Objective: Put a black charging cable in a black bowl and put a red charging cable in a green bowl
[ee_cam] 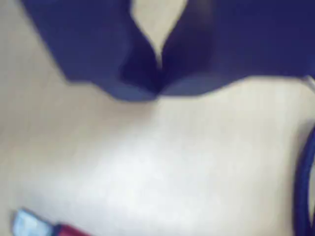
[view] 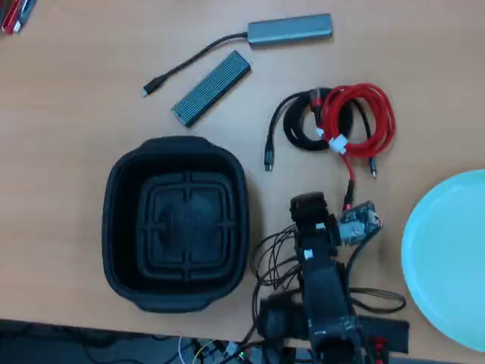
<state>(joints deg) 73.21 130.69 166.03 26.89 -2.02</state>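
On the table: a light wooden table [view: 68, 114] seen from overhead, with the arm [view: 326, 296] entering from the six o'clock edge.
Gripper: in the wrist view the gripper [ee_cam: 158, 73] fills the top of the picture; its two dark jaws meet at the tips with nothing between them, so it is closed and empty. In the overhead view it sits just below centre, pointing toward twelve o'clock.
Black charging cable: the black charging cable [view: 292, 129] lies coiled at about one o'clock from centre, one plug end trailing down toward the gripper.
Red charging cable: the red charging cable [view: 371, 114] lies coiled just to the right, overlapping the black coil, bound by a white tie [view: 337, 142]. A red-and-silver plug shows blurred at the wrist view's seven o'clock corner.
Black bowl: the black bowl [view: 121, 227], squarish, sits empty at about eight o'clock.
Green bowl: the green bowl [view: 439, 250], pale mint, is cut off by the frame at four o'clock and looks empty.
Other things: a grey hub [view: 290, 29] with its own black lead at twelve o'clock; a ribbed grey block [view: 211, 87] beside it.
Step in hand: judging by both cables lying outside the bowls, neither is placed yet; this looks like the approach to a first pickup.
Next move: the jaws likely need to part, reach forward toward twelve o'clock, and close on one coil alone, which may be awkward where the coils overlap.
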